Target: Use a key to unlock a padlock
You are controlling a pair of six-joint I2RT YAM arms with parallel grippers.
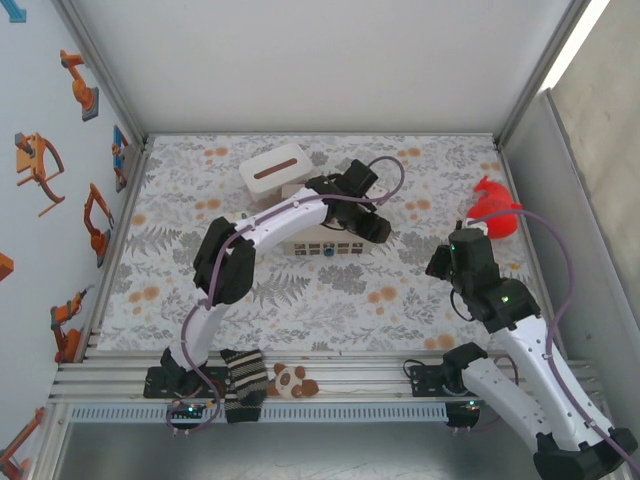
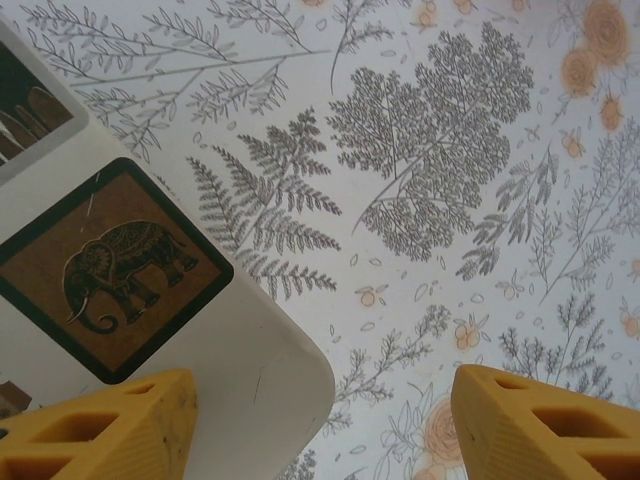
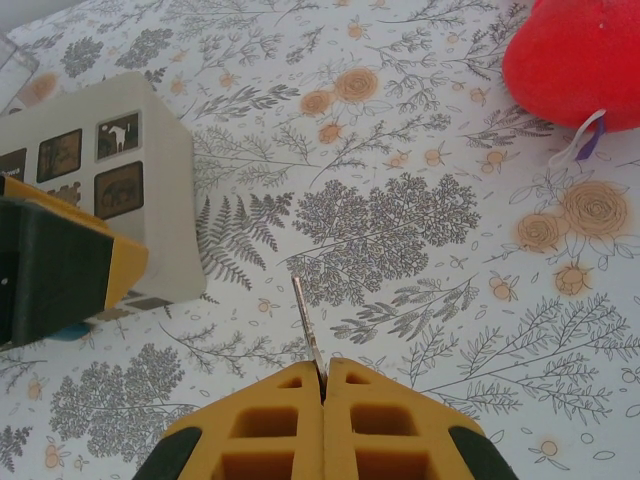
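Right hand (image 3: 322, 372) clamps the key (image 3: 306, 322); left hand (image 2: 325, 400) spread wide.

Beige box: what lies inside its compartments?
One holds an elephant picture tile; other small picture tiles sit nearby. The left arm covers the rest of the beige box.

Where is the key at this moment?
In the right wrist view, the key is pinched in the shut right end effector, its thin blade pointing forward above the floral cloth, to the right of the beige box.
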